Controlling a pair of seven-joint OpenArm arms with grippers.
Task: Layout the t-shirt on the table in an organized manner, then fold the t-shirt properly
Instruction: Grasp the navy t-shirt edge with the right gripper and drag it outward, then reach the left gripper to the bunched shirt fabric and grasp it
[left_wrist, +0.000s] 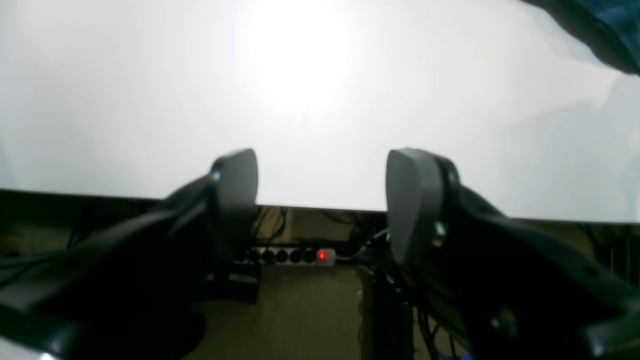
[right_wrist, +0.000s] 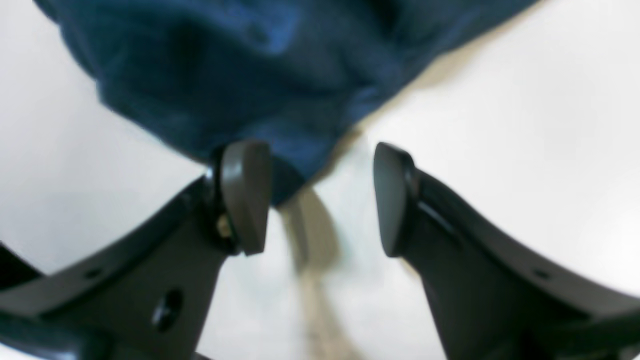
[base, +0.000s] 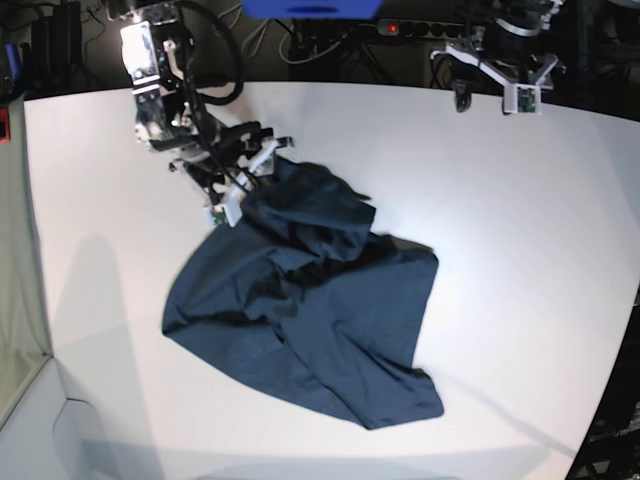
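Note:
The dark navy t-shirt (base: 310, 320) lies crumpled and creased in the middle of the white table (base: 520, 250). My right gripper (base: 248, 182) stands open at the shirt's far-left edge. In the right wrist view the right gripper (right_wrist: 320, 200) has its jaws wide apart, and a tip of the t-shirt (right_wrist: 250, 75) reaches down beside the left pad (right_wrist: 245, 195) without being pinched. My left gripper (base: 492, 98) hangs open over the table's far right edge, well away from the shirt. In the left wrist view the left gripper (left_wrist: 322, 200) holds nothing, and only a corner of the t-shirt (left_wrist: 600, 30) shows.
Behind the table's far edge lies a power strip (left_wrist: 295, 256) with a red light, among dark cables. A blue object (base: 310, 8) sits beyond the back edge. Bare table (left_wrist: 300, 100) stretches around the shirt, and its curved edge runs down the right side.

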